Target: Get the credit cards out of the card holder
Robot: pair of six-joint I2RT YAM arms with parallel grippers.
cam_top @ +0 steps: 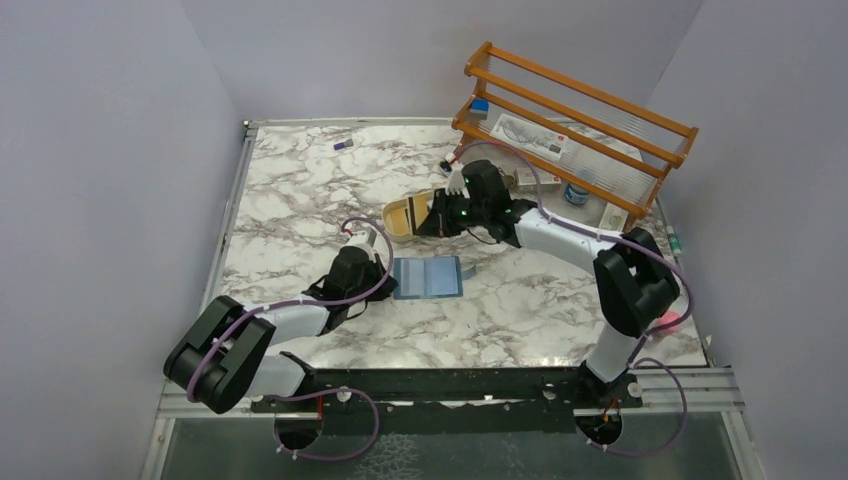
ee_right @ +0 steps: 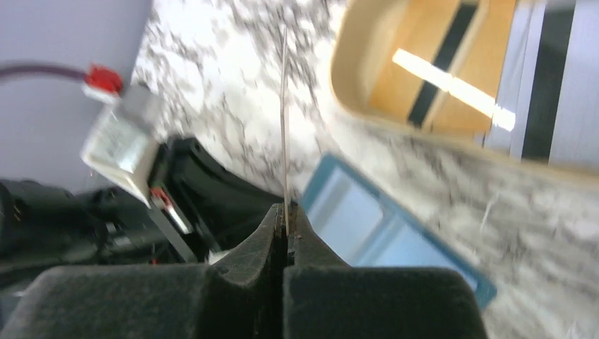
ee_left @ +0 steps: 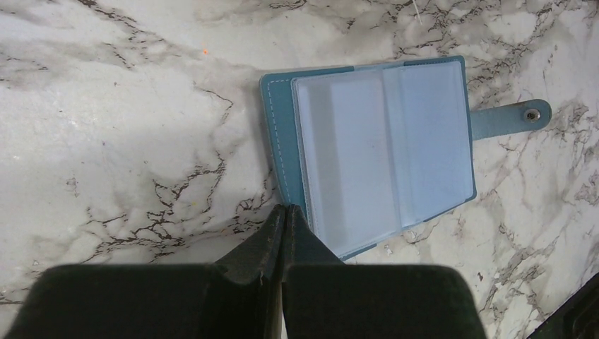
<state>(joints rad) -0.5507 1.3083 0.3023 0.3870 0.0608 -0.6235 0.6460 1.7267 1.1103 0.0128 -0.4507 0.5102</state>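
Observation:
The teal-blue card holder [cam_top: 428, 277] lies open on the marble table, its clear sleeves looking empty [ee_left: 381, 148], its snap tab [ee_left: 508, 119] pointing right. My left gripper [ee_left: 286, 210] is shut, its tips at the holder's near left edge, with that edge pinched between them; in the top view it [cam_top: 388, 285] sits just left of the holder. My right gripper [ee_right: 285, 212] is shut on a thin credit card [ee_right: 284, 127] seen edge-on, held above the table by the tan tray [cam_top: 400, 215]. A yellow card [ee_right: 452, 63] and a grey-white card [ee_right: 558, 78], both dark-striped, lie in the tray [ee_right: 353, 92]. The holder also shows in the right wrist view [ee_right: 381, 233].
An orange wooden rack [cam_top: 575, 120] with small items stands at the back right. A small purple object [cam_top: 343, 145] lies at the back left. Grey walls close in the table on three sides.

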